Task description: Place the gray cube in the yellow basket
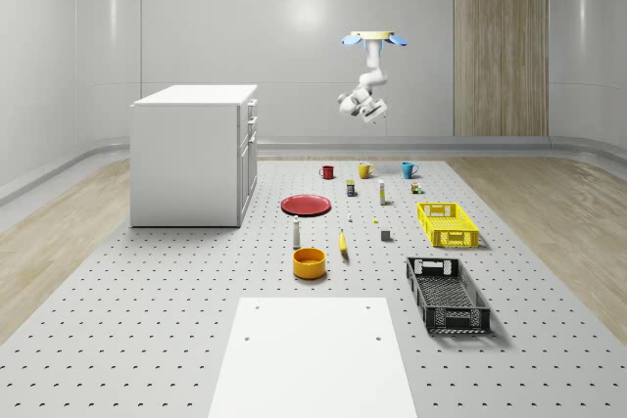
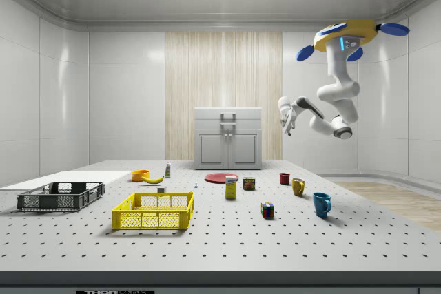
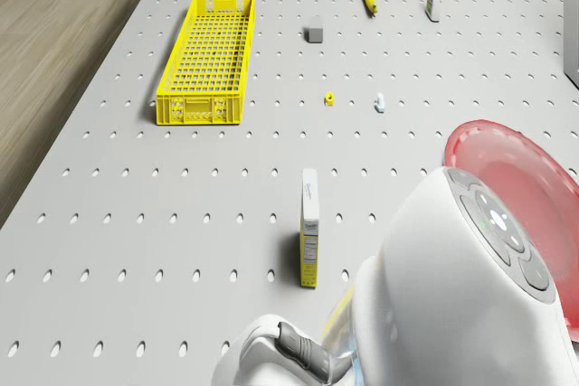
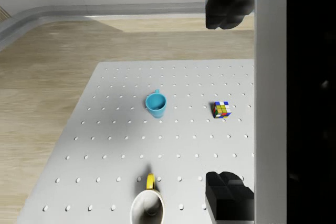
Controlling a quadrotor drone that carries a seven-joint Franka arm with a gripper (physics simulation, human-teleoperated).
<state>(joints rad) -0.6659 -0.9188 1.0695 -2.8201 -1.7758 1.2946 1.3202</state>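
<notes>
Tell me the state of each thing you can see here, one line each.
Drone: hovering high above the mugs' end of the table.
Gripper: open, holding nothing.
Gray cube: on the table, beside the basket, not in it.
Yellow basket: upright, empty.
Black basket: upright, empty.
Blue mug: upright.

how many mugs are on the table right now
3, in a row at the table's far end in the whole-scene view: red mug, yellow mug, blue mug. None appear hidden.
</notes>
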